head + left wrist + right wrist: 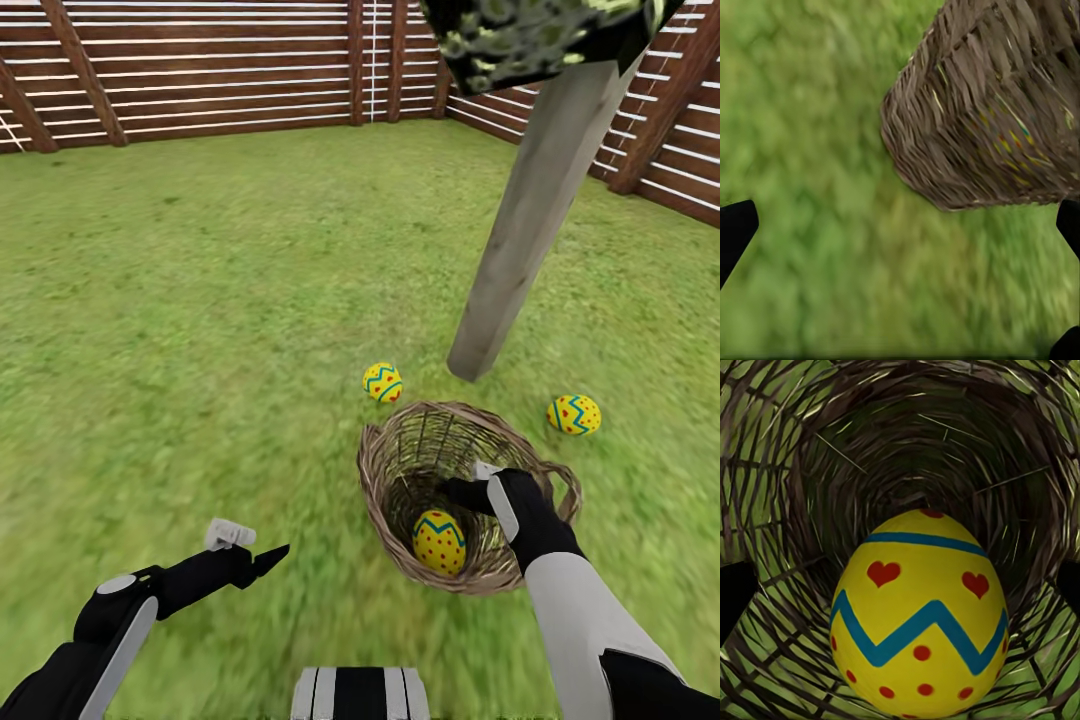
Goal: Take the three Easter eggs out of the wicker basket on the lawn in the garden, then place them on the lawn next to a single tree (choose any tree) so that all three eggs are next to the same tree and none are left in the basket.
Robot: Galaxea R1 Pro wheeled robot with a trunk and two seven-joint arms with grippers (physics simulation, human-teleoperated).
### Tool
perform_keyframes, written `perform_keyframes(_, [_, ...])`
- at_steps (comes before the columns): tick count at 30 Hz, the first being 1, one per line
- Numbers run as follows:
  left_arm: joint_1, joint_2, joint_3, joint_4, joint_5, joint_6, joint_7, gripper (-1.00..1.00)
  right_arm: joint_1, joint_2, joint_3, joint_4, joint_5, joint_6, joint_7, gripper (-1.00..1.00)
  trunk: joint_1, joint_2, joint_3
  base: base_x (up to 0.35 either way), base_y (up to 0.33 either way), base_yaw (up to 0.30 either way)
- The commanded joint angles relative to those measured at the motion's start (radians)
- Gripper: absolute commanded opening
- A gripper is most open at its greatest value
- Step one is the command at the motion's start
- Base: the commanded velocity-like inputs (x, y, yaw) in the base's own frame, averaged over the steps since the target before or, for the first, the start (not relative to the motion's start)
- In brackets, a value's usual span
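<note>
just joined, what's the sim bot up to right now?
Egg job. Two Easter eggs lie on the lawn near the tree. The third egg sits in the wicker basket. The right gripper is inside the rim, jaws open on either side of that egg, nothing held. The left gripper hovers open over grass beside the basket.

My left arm (110, 625) is black with a pale grey panel along the forearm, a round grey cap at one joint and a small white block near the wrist. My right arm (585, 620) has a broad light-grey shell, a black wrist and a white stripe on it. My trunk (360, 693) shows grey and black vertical bands.
</note>
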Motion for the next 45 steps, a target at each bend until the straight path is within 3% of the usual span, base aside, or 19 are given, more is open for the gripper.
perform_keyframes(1, [0.0,0.001,-0.001,-0.001,0.009,0.008,0.002,1.0,0.0,0.001,-0.005,-0.001,-0.003,0.005,0.001,1.0,0.0,-0.001,-0.006,0.0,0.0,0.0])
perform_keyframes(26, [0.0,0.001,-0.001,-0.001,0.01,0.008,0.002,1.0,0.0,0.008,0.003,-0.009,-0.003,-0.003,0.004,1.0,0.011,-0.006,-0.122,0.0,0.0,0.0])
perform_keyframes(45, [0.0,0.001,-0.004,-0.001,0.009,0.008,-0.002,1.0,0.0,0.01,0.002,-0.014,-0.003,-0.004,0.004,1.0,0.011,-0.006,-0.124,0.058,0.024,0.0])
